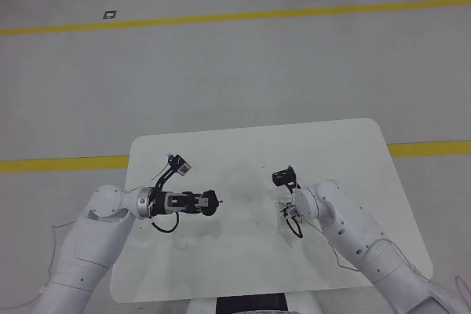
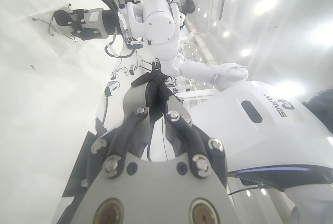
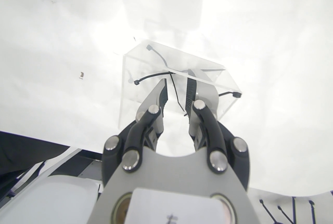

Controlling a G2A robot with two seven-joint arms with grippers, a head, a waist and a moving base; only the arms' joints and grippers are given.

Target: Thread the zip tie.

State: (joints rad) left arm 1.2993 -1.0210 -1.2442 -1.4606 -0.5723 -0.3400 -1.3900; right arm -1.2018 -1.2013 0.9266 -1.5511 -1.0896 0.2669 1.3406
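Left claw (image 2: 156, 87) pinched tight, forearm pointing inward; right claw (image 3: 177, 91) with fingers parted, wrist angled downward.

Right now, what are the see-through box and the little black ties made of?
Clear box: likely acrylic or similar hard plastic, glossy; the table shows through its flat walls. Zip ties: probably nylon plastic, matte black, thin and bent in curves.
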